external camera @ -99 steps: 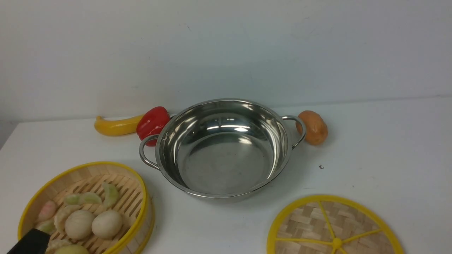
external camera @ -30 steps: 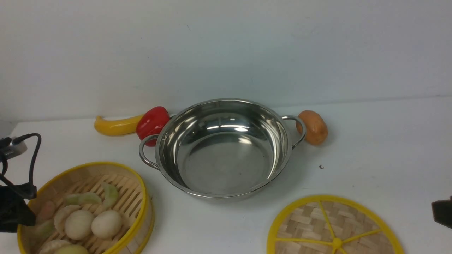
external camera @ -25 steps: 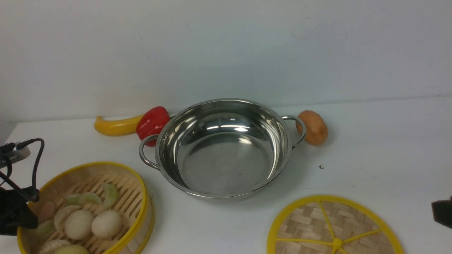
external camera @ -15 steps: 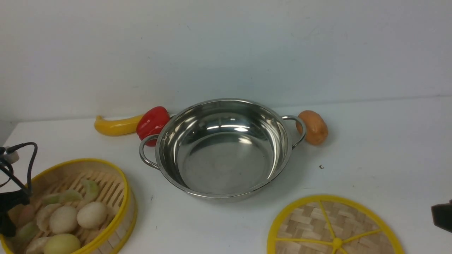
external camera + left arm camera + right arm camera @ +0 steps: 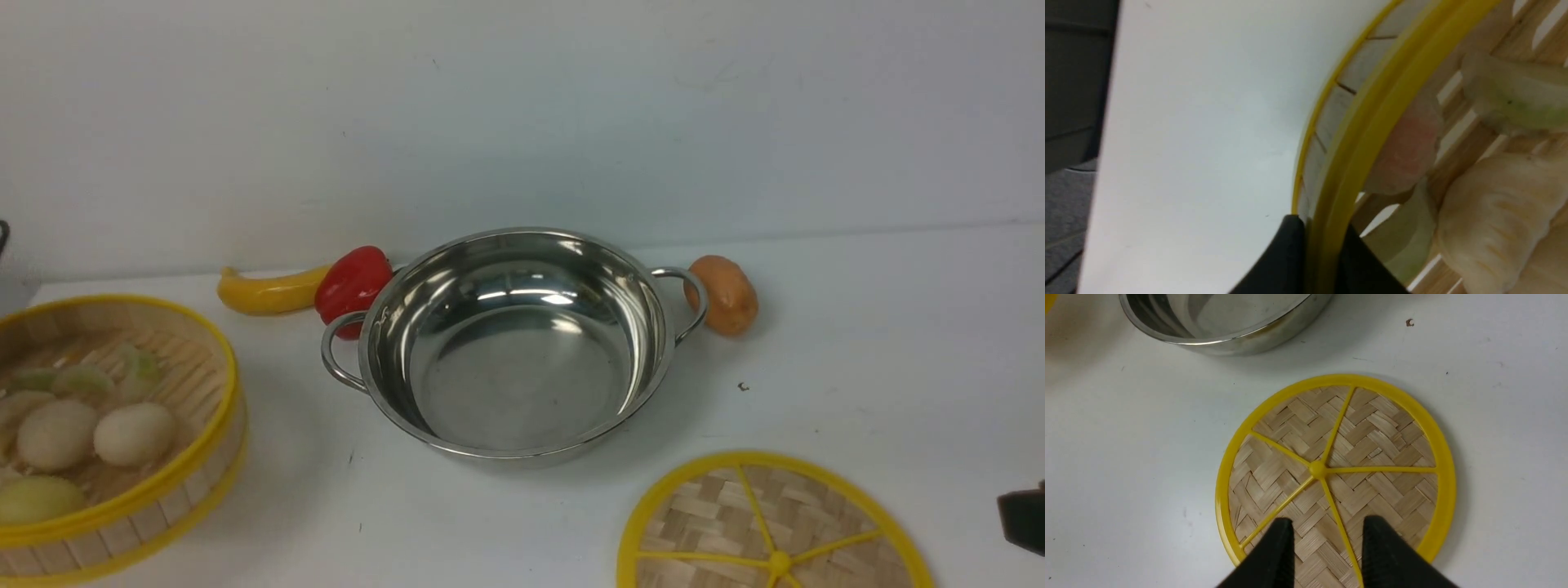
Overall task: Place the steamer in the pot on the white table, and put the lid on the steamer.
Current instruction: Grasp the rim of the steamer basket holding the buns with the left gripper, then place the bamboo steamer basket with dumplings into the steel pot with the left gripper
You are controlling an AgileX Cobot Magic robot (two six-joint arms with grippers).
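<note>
Here, white table (image 5: pixel 857 327), pale wall (image 5: pixel 522 106); left claw (image 5: pixel 1321 228) tight on steamer (image 5: pixel 184 506), right claw (image 5: pixel 1329 520) part open.

One pot (image 5: pixel 514 384) stands on the table (image 5: pixel 857 327). Around the pot lie one steamer (image 5: pixel 192 490), one lid (image 5: pixel 735 506), one yellow banana (image 5: pixel 265 292), one red pepper (image 5: pixel 353 282) and one potato (image 5: pixel 727 294). Left of the pot, the steamer holds two round white buns (image 5: pixel 133 433). Its other pieces crowd too closely to count.

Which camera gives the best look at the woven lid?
The right wrist view: nearly the whole lid shows from above, spokes and knob clear. The front view crops its near part; the left wrist view misses it.
</note>
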